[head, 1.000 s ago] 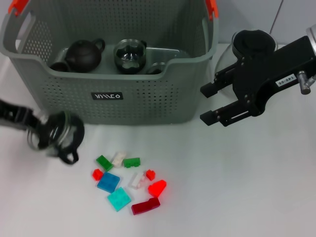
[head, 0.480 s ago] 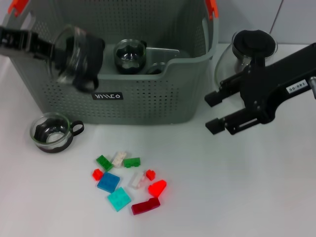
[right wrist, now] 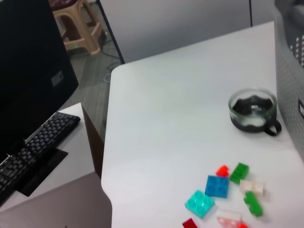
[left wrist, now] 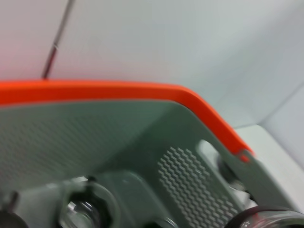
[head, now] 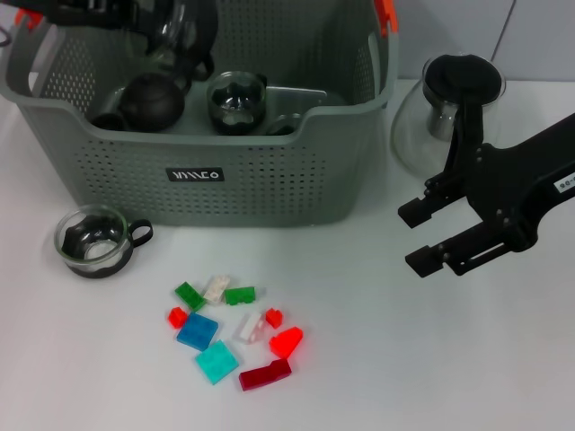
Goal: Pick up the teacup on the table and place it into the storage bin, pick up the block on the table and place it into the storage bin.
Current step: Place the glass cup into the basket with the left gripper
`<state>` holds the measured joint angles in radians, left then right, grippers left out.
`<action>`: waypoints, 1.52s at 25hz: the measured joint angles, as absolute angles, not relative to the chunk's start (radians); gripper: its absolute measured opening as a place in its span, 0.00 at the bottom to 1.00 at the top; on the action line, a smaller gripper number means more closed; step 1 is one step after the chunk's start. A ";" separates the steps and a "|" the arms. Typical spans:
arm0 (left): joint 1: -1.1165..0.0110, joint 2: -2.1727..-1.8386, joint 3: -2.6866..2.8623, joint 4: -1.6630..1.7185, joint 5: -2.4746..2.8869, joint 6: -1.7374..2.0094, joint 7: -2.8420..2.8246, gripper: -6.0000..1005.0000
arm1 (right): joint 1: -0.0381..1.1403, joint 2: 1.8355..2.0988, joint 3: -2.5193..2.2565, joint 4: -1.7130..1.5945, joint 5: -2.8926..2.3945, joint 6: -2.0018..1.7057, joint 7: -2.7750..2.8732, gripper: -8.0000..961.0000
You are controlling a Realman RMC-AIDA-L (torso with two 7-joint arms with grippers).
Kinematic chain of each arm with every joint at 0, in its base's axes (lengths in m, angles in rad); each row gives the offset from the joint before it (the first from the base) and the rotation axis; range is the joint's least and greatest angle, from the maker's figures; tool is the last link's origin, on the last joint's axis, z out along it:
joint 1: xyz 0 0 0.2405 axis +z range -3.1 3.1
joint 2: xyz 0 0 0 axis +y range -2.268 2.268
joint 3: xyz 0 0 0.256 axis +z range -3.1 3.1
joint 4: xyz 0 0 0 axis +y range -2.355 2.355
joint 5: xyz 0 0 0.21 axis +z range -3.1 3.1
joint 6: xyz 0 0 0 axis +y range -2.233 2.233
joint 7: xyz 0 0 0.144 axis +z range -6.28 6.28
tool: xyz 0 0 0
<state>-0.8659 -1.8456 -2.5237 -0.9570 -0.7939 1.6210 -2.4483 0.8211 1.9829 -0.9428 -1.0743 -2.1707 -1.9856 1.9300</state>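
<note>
**Glass teacup held over the storage bin, blocks on the counter**

A glass teacup [head: 184, 40] with a dark handle hangs above the back-left part of the storage bin [head: 269, 193], over the bin's interior and just above a dark round teapot [head: 153, 101] that sits on the bin floor. The left tool [head: 135, 16] reaches in from the bin's left rim at the top of the head view and has hold of this cup; how its fingers stand around the cup cannot be made out. Beside the dark teapot in the bin lies another glass cup with a dark insert [head: 237, 101], also seen from the left wrist [left wrist: 88, 216].

A second glass teacup [head: 92, 241] stands upright on the white counter [head: 404, 359], just in front of the bin's left corner, its handle pointing towards the blocks. The right wrist view shows it too [right wrist: 252, 110].

The blocks lie in a loose cluster in front of the bin: a green block [head: 189, 294], a blue flat block [head: 198, 331], a teal flat block [head: 217, 362], a dark red block [head: 265, 374], and small red, white and green pieces among them.

The right tool [head: 422, 238] hovers over the counter to the right of the bin, its two black fingers spread apart and holding nothing. Behind it, beside the bin's right end, stands a glass teapot with a black lid [head: 449, 103].
</note>
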 joint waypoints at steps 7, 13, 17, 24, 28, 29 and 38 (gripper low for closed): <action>-0.884 -1.869 -2.375 -0.867 -0.785 1.361 -2.457 0.05 | 0.824 1.974 -0.953 -1.044 -2.171 -1.985 1.941 0.71; -0.904 -1.904 -2.277 -0.820 -0.774 1.210 -2.457 0.05 | 0.834 1.979 -0.949 -1.041 -2.171 -1.983 1.943 0.71; -0.919 -1.930 -2.214 -0.811 -0.758 1.134 -2.457 0.05 | 0.836 1.982 -0.947 -1.041 -2.171 -1.982 1.943 0.71; -0.945 -1.997 -2.191 -0.805 -0.648 1.032 -2.457 0.05 | 0.834 1.989 -0.946 -1.022 -2.171 -1.976 1.938 0.71; -0.956 -2.032 -2.179 -0.796 -0.574 0.982 -2.458 0.05 | 0.830 1.991 -0.950 -1.010 -2.175 -1.973 1.931 0.71; -0.956 -2.032 -2.179 -0.796 -0.574 0.982 -2.458 0.05 | 0.829 1.992 -0.950 -1.008 -2.175 -1.973 1.930 0.71; -0.964 -2.071 -2.151 -0.795 -0.508 0.954 -2.456 0.05 | 0.829 1.993 -0.952 -1.003 -2.175 -1.968 1.928 0.70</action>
